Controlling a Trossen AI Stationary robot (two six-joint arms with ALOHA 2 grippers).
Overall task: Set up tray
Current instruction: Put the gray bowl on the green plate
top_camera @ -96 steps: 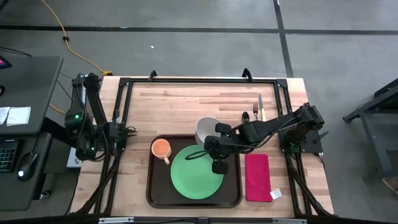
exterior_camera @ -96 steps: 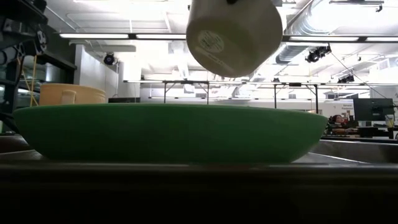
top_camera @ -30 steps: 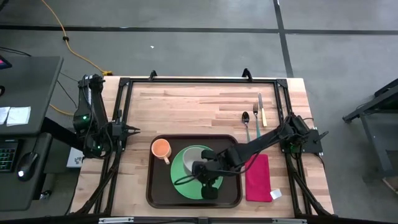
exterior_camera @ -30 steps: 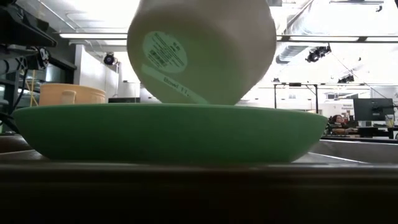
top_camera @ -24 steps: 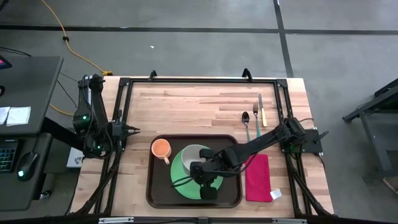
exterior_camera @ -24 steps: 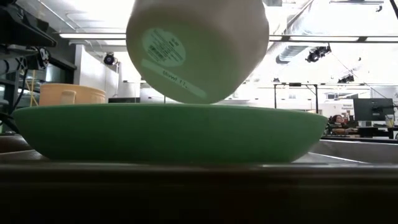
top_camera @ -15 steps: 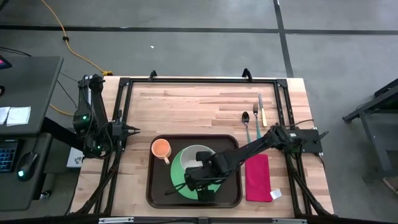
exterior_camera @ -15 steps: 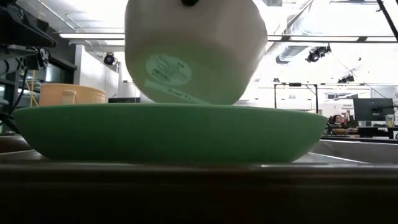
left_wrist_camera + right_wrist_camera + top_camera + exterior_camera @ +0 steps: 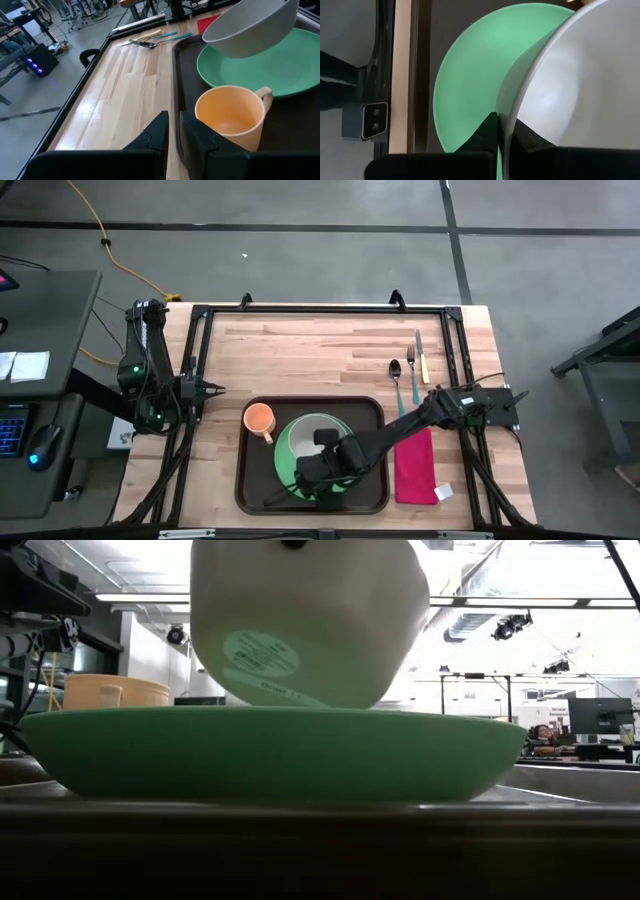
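Grey concrete floor all around, with a butcher-block table (image 9: 300,350) framed by black rails. Near the front edge, a dark brown tray (image 9: 251,480), long side parallel to the table's front. On the tray: a green plate (image 9: 283,455) at centre, largely covered from above by a white bowl (image 9: 312,433) and the right arm; an orange mug (image 9: 259,418) in the tray's back-left corner, just beside the plate, handle toward the plate.

Right gripper (image 9: 503,131) over the plate's front part, jaws clamped on the white bowl's rim, one finger inside and one outside. Bowl tilted above the plate; from table height, bottom edge hidden behind the plate's near rim, so contact with the plate impossible to judge. Round label on the bowl's underside, text too small to read. Gripper itself lost in the dark mass of the arm from overhead.

Left gripper (image 9: 173,131) off the tray's left side over bare wood, holding nothing, jaws parted by a narrow gap.

Right of the tray, a red napkin (image 9: 414,469), inner edge partly under the right arm. Behind it, well apart from the tray, a spoon (image 9: 396,376), a fork (image 9: 411,372) and a knife (image 9: 421,354) side by side. Small white object at the napkin's front corner, not identifiable.
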